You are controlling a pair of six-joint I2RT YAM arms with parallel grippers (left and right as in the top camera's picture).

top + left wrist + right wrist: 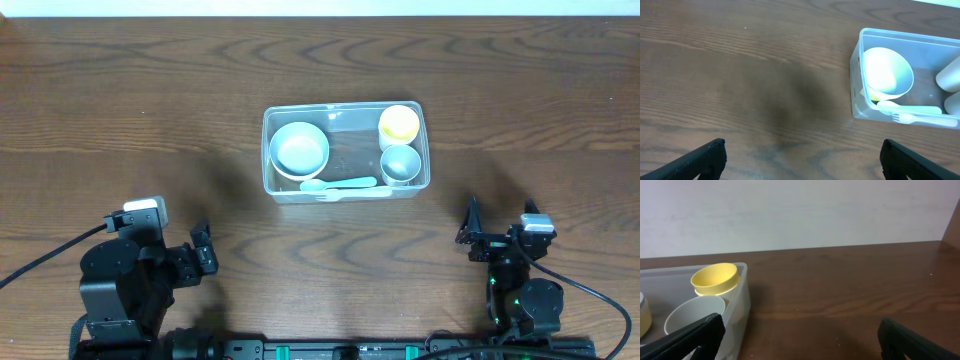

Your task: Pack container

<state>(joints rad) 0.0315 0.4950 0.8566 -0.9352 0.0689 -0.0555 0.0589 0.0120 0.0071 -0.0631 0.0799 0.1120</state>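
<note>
The clear rectangular container [345, 113] sits mid-table. Inside it are a pale bowl [299, 149] at the left, a yellow cup [399, 124] at the back right, a grey-white cup [400, 164] in front of it, and a pale spoon and fork [340, 186] along the near wall. My left gripper [203, 252] is open and empty at the near left, far from the container [856, 80]. My right gripper [470, 235] is open and empty at the near right; its view shows the container's right end [740, 300] with the yellow cup [715, 278] and grey-white cup [692, 311].
The dark wooden table [130, 120] extends around the container. A pale wall [800, 210] stands behind the table's far edge. The arm bases and cables sit along the near edge.
</note>
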